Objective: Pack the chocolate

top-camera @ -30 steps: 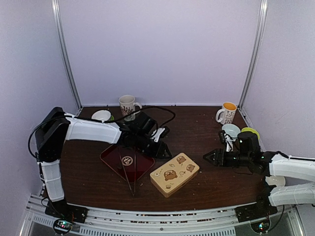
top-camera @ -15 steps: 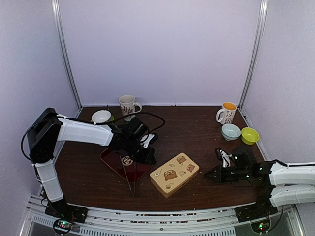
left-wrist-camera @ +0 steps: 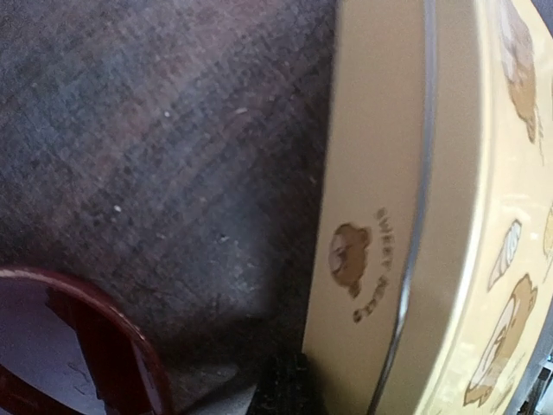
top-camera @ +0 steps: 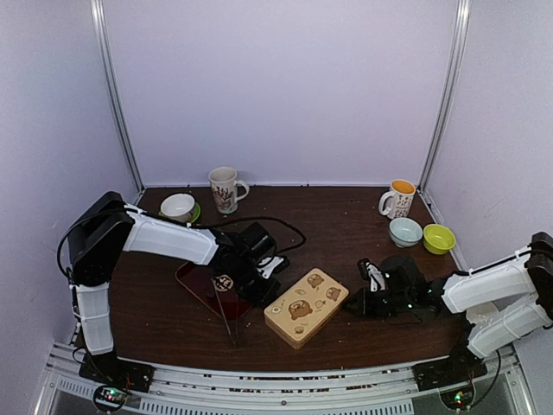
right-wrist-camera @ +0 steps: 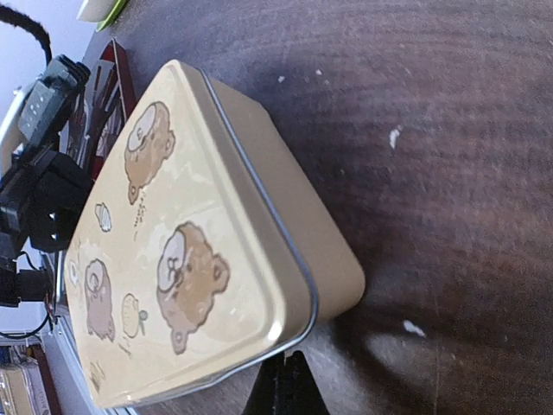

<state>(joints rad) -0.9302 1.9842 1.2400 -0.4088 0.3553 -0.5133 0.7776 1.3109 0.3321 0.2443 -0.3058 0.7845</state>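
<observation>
**Left gripper** (top-camera: 266,290): jaws together, holding nothing. The tip sits low at the left end of the tin (top-camera: 306,305). In the wrist view its dark tip (left-wrist-camera: 281,389) lies right against the tin's side wall (left-wrist-camera: 363,216); whether it touches cannot be told.
**Left arm:** elbow raised at the left, white forearm running right and down across the red tray (top-camera: 200,285).

**Right gripper** (top-camera: 352,303): jaws together, empty, just beside the tin's right end. Only a dark point (right-wrist-camera: 285,385) shows in its own view, below the tin's near corner (right-wrist-camera: 328,285).
**Right arm:** forearm low over the table (top-camera: 346,225), pointing left.

**Hidden or unclear:**
- The left wrist view is blurred.
- That view shows the tray only as a cut-off rim (left-wrist-camera: 112,346).

**Chocolate:** no piece can be made out in any view.
**Tin:** tan and rectangular with rounded corners. The lid is on and printed with bears. It lies flat and askew between the two grippers.

**Rear of table:**
- Two mugs (top-camera: 225,188) (top-camera: 399,199).
- A white bowl (top-camera: 177,206).
- A pale blue bowl (top-camera: 404,231).
- A yellow-green bowl (top-camera: 438,238).
</observation>
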